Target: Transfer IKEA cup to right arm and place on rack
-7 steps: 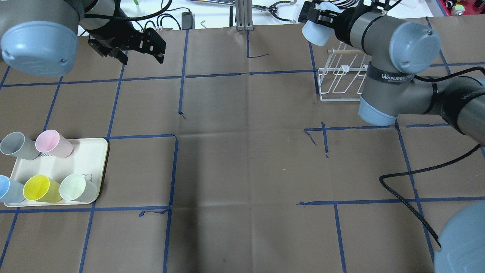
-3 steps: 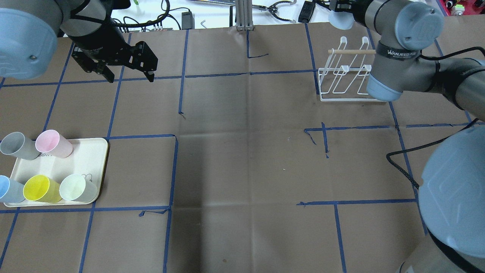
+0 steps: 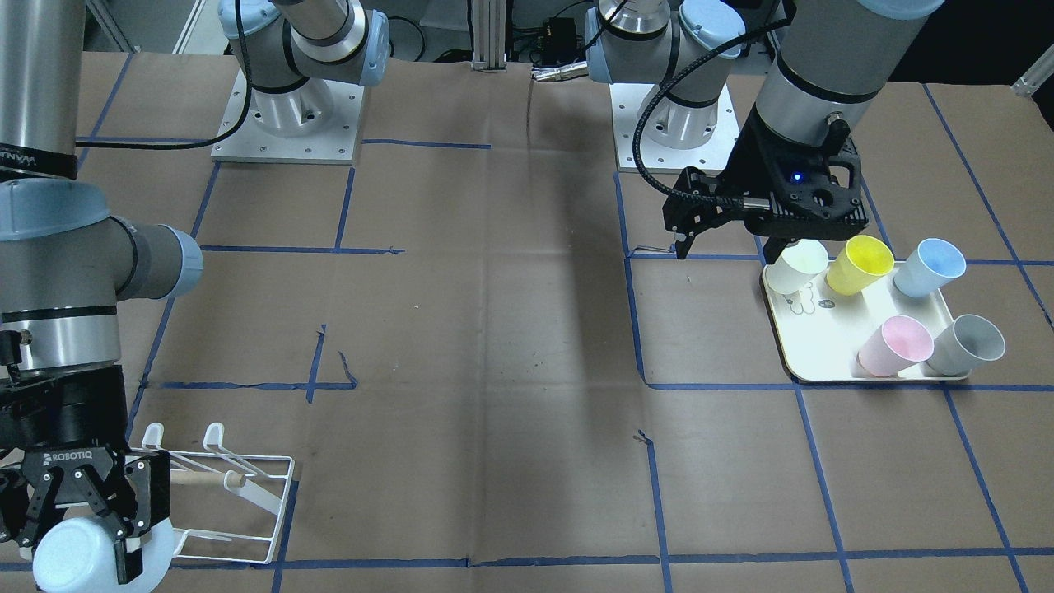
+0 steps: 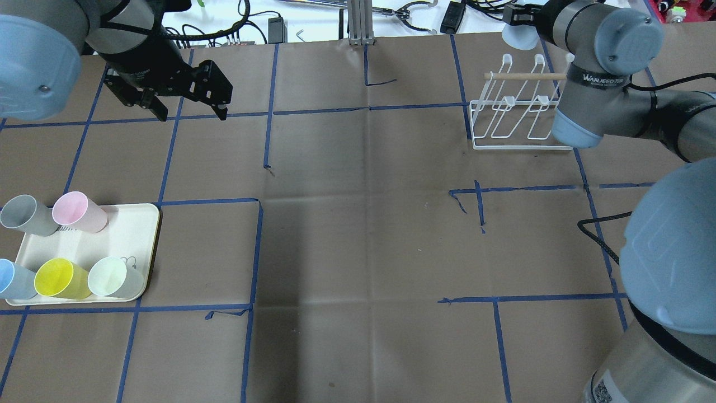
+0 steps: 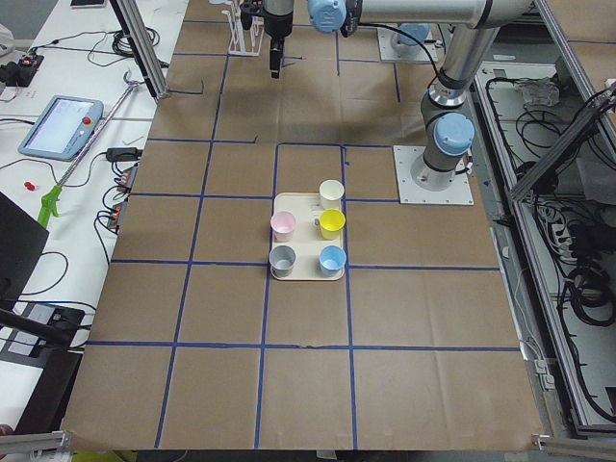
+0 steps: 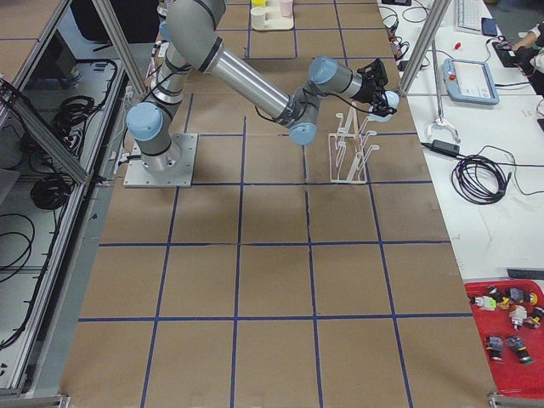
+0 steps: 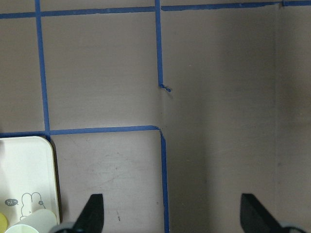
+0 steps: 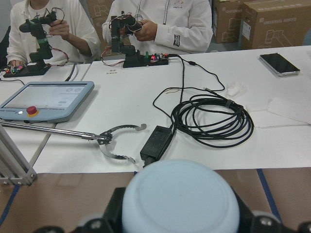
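Observation:
My right gripper (image 3: 80, 534) is shut on a pale blue IKEA cup (image 3: 70, 558), held sideways just beyond the far end of the white wire rack (image 3: 247, 494). In the overhead view the cup (image 4: 517, 37) is above the rack's (image 4: 517, 120) back pegs and wooden dowel (image 4: 523, 75). The right wrist view shows the cup's base (image 8: 180, 204) between the fingers. My left gripper (image 4: 193, 113) is open and empty, hovering over the table beyond the tray; its fingertips (image 7: 93, 213) show in the left wrist view.
A cream tray (image 4: 134, 224) with a rabbit drawing holds several cups: grey (image 4: 25, 214), pink (image 4: 78, 211), blue (image 4: 12, 280), yellow (image 4: 60, 278) and pale green (image 4: 114, 277). Cables and a teach pendant (image 8: 46, 99) lie on the white bench past the table's far edge.
My right arm has carried the cup a little to the right and down, at the far end of the rack. My left gripper has moved back toward the tray side, still open.

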